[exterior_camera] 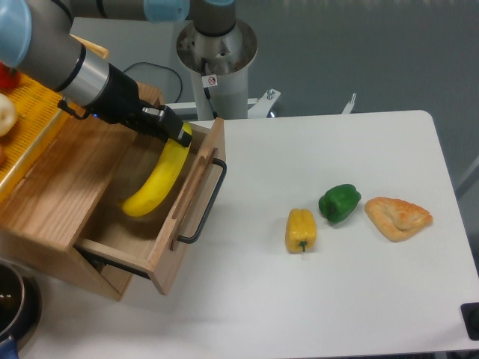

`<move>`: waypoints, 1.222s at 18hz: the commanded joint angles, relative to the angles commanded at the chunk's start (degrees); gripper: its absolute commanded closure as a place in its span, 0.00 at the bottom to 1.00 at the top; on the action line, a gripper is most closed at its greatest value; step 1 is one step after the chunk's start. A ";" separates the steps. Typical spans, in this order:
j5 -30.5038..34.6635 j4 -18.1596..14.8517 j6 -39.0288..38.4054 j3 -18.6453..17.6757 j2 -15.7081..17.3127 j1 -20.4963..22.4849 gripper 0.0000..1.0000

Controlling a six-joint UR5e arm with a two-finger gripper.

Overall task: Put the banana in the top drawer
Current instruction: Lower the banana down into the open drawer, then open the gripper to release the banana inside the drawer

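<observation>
The gripper (177, 134) is pinching the banana (156, 181) by its top end, dangling it inside the open top drawer (196, 187); dropped carelessly, it could be catching the front panel.

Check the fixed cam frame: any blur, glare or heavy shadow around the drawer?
Fixed camera: sharp overall; the arm's blue joint at the top left edge is soft. No glare on the white table. The banana in the claw reads clearly against the top drawer. Only soft shadows under the yellow pepper and green pepper.
</observation>
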 joint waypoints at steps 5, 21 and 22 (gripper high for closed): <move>-0.36 0.00 -0.26 0.00 -0.70 -0.26 0.84; -1.06 -0.09 -0.18 0.09 -0.88 -0.53 0.49; -0.97 0.00 -0.18 0.09 -0.88 -0.53 0.46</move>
